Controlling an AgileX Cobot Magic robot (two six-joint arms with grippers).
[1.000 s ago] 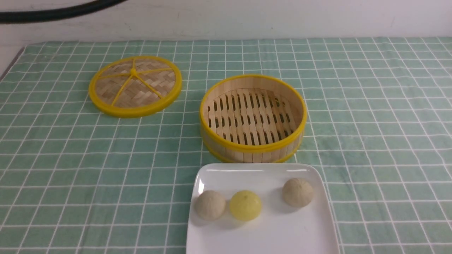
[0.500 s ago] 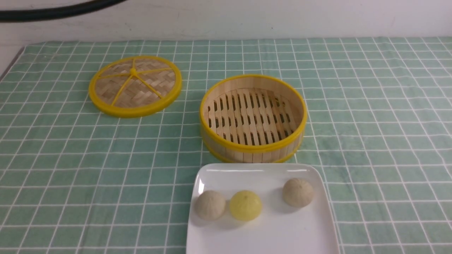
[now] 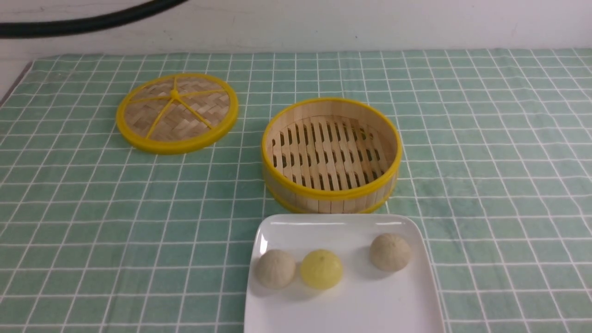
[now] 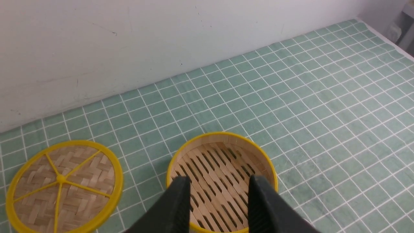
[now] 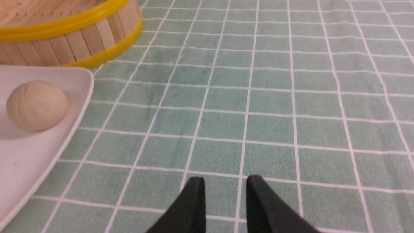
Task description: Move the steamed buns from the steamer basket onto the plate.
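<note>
The steamer basket point(image 3: 331, 155) stands empty in the middle of the cloth, its slatted floor bare. Just in front of it lies the white plate point(image 3: 360, 305) with all three steamed buns on it: a beige bun point(image 3: 275, 268), a yellow bun point(image 3: 321, 269) and another beige bun point(image 3: 390, 252). Neither gripper shows in the front view. My left gripper point(image 4: 219, 181) hangs open above the basket point(image 4: 223, 152), nothing between its fingers. My right gripper point(image 5: 225, 181) is open low over the cloth, beside the plate point(image 5: 19, 155) and clear of the nearest bun point(image 5: 37, 105).
The flat woven lid point(image 3: 177, 112) lies on the cloth at the back left of the basket. A black cable point(image 3: 92, 21) crosses the wall at the top left. Green checked cloth point(image 3: 499, 185) covers the table; its left edge shows at the far left.
The black cable at the top left has shifted a little to the right. Buns, plate, basket and lid have not moved.
</note>
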